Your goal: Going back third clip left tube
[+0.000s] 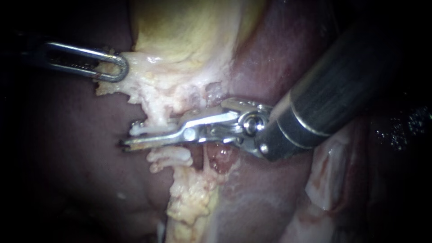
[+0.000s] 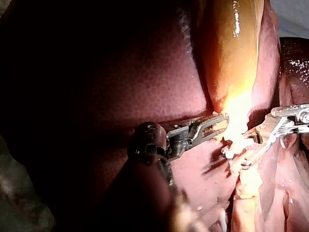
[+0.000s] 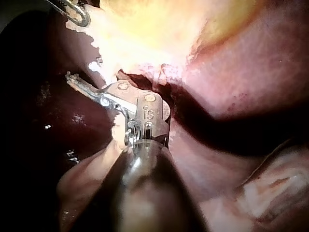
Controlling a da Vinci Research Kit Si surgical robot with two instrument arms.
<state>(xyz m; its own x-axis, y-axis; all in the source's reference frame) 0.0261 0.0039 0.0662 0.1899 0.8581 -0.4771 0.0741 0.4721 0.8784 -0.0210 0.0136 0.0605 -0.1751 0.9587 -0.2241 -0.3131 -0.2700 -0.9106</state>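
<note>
Where your left instrument (image 1: 119, 67) enters at 10 o'clock: claw clamped on the pale edge of the gallbladder (image 1: 180, 31).
Right instrument (image 1: 128, 138): claw slightly parted, gripping nothing.
Clip (image 1: 144, 130): across the tube (image 1: 155, 114), at that claw's 12 o'clock.

Dark surroundings, bright central light, pale surface (image 2: 294, 14)

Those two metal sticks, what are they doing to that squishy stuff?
Two thin robot instruments are working on a pig's liver and its yellowish gallbladder. The left instrument has its jaws shut on the pale tissue at the gallbladder's edge. The right instrument has its jaws open at a thin pale tube that hangs from that tissue. Just past those jaws, what looks like a white clip sits across the tube.
</note>
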